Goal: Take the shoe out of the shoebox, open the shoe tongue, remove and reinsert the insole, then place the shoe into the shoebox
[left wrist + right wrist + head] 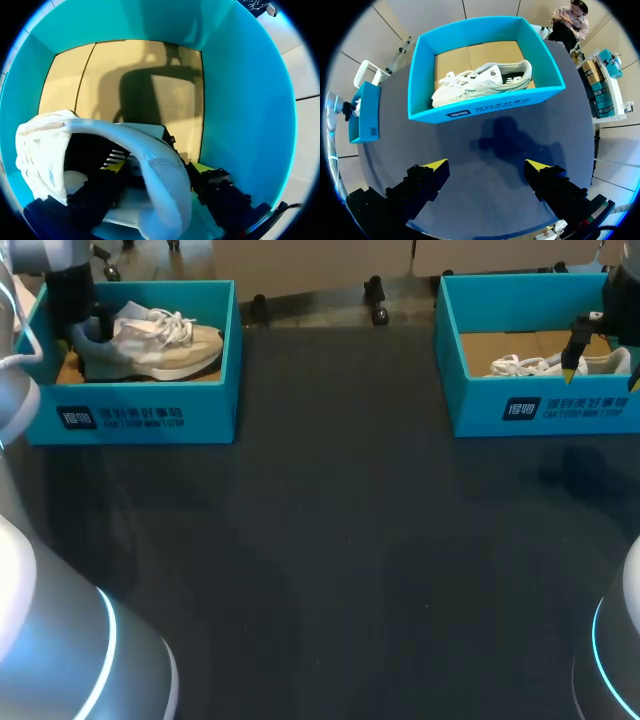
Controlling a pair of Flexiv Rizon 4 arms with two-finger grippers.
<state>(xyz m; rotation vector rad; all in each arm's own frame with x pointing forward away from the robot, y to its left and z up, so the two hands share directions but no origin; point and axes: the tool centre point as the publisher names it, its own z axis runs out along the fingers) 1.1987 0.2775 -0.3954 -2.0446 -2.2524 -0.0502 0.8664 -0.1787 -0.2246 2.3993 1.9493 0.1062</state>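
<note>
In the head view a beige and white shoe (165, 340) lies in the left teal shoebox (140, 410), toe to the right. My left gripper (88, 332) is down in the box at the shoe's heel. The left wrist view shows the pale heel collar (165, 180) between the fingers of my left gripper (159, 167): one finger is inside the shoe, the other outside, and both press on it. My right gripper (487, 165) hangs open and holds nothing, high over the table in front of the right shoebox (485, 107). The head view has the right gripper (572, 360) at the front wall of that box (540, 405).
A second white shoe (480, 82) lies on its side in the right box, laces toward the left box (364, 112). That shoe (550, 365) shows in the head view too. The dark tabletop (340, 540) stretches between and in front of the two boxes.
</note>
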